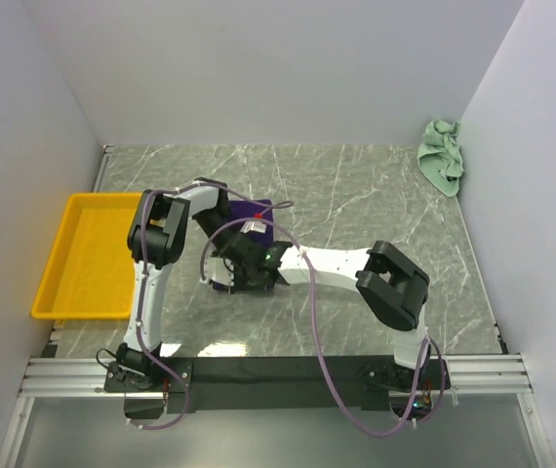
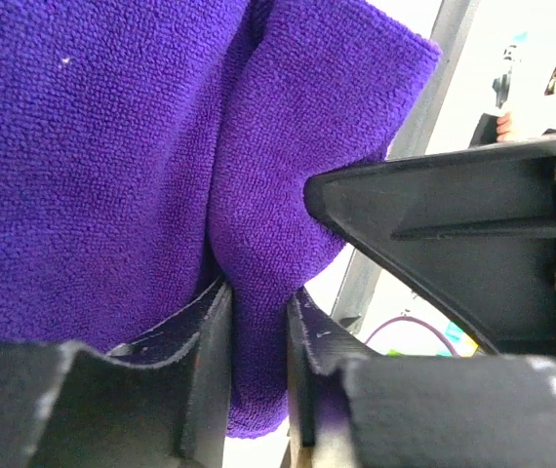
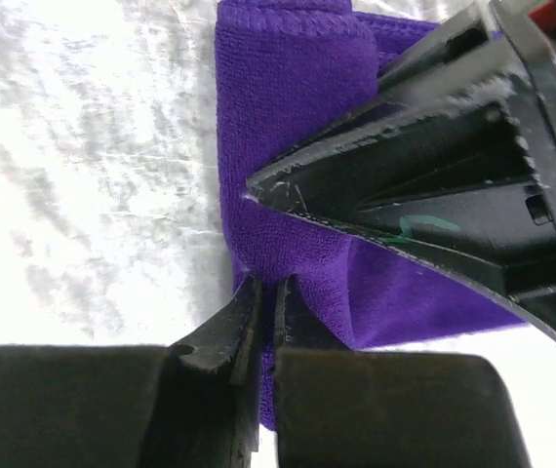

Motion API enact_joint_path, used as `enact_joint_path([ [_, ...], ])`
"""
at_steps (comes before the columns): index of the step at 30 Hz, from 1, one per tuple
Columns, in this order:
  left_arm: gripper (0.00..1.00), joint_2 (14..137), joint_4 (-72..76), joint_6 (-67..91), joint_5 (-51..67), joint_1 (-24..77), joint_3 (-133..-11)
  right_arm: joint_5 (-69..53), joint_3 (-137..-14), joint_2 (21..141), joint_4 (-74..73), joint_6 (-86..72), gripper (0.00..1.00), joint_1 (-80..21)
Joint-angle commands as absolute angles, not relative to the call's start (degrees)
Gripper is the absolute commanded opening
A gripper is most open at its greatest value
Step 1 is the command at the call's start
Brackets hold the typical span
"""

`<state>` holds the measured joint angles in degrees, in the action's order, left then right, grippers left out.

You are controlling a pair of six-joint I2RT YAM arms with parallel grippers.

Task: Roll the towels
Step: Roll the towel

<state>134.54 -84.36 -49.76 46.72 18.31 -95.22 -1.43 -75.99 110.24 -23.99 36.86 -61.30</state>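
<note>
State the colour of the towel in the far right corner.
Towel: mint green; top external view.

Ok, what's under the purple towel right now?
The marble table shows right beside the purple towel, which appears to rest on it. The left pincer and right pincer each pinch a fold. Anything directly beneath the cloth is covered and cannot be seen.

Lab test cell: white partition walls (image 1: 258, 68), marble-look tabletop (image 1: 356, 195), aluminium mounting rail (image 1: 63, 375).
</note>
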Motion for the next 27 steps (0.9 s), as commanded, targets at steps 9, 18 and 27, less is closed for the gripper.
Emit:
enact_joint_path([
  [9, 0.4, 123.0, -70.6, -52.9, 41.7, 9.9, -89.0, -33.6, -83.1, 116.4, -42.4, 29.9, 0.0, -51.9],
  [18, 0.5, 113.2, -69.1, -51.9, 47.4, -3.7, -88.9, -38.6, -84.5, 119.4, -43.6, 27.8, 0.0, -48.4],
  [27, 0.55, 78.5, -47.6, -48.9, 38.9, -5.2, -61.9, -50.9, -96.0, 133.2, -51.1, 25.8, 0.0, -43.5],
])
